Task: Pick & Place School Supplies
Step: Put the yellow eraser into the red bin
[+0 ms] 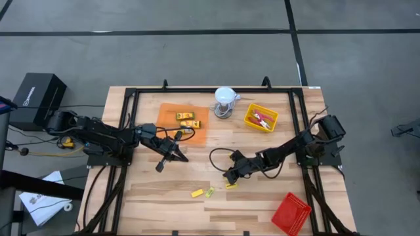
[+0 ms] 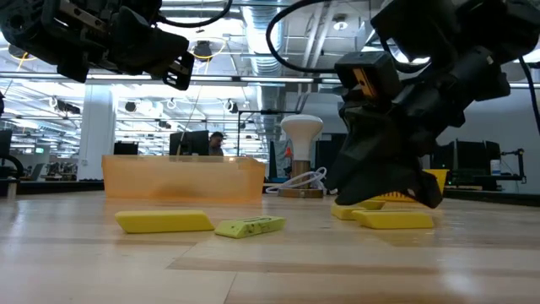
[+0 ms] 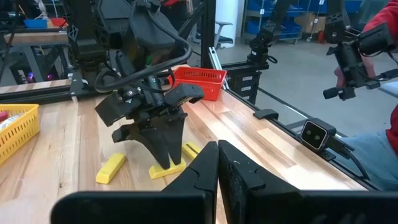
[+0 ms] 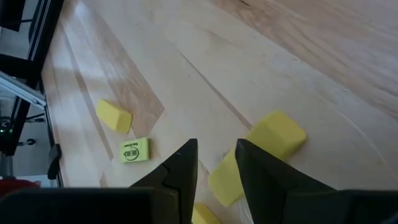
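Observation:
Three small yellow blocks lie flat on the table under my right gripper [image 4: 214,149]: one [image 4: 277,134] beyond the tips, one [image 4: 225,182] partly behind a finger, one [image 4: 202,216] farther back. The gripper slants down, open, with yellow blocks showing in its gap. Toward the table's left lie another yellow block [image 4: 114,116] and a labelled packet [image 4: 134,150]. Yellow packets [image 1: 187,119] lie in the orange tray [image 1: 167,124], red-handled tools [image 1: 264,118] in the yellow tray [image 1: 251,121]. My left gripper [image 1: 176,156] hangs shut above the table's middle left. My right gripper points down at a slant, its fingertips [image 3: 165,160] right above a yellow block [image 3: 168,170] that lies flat on the table. Whether they touch it I cannot tell.
A white domed object [image 1: 225,98] stands at the back between the two trays. A red tray [image 1: 291,213] sits at the near right corner. Bare wood lies along the near left. Beyond the table's near edge a person [image 3: 379,37] in a red sleeve holds a device.

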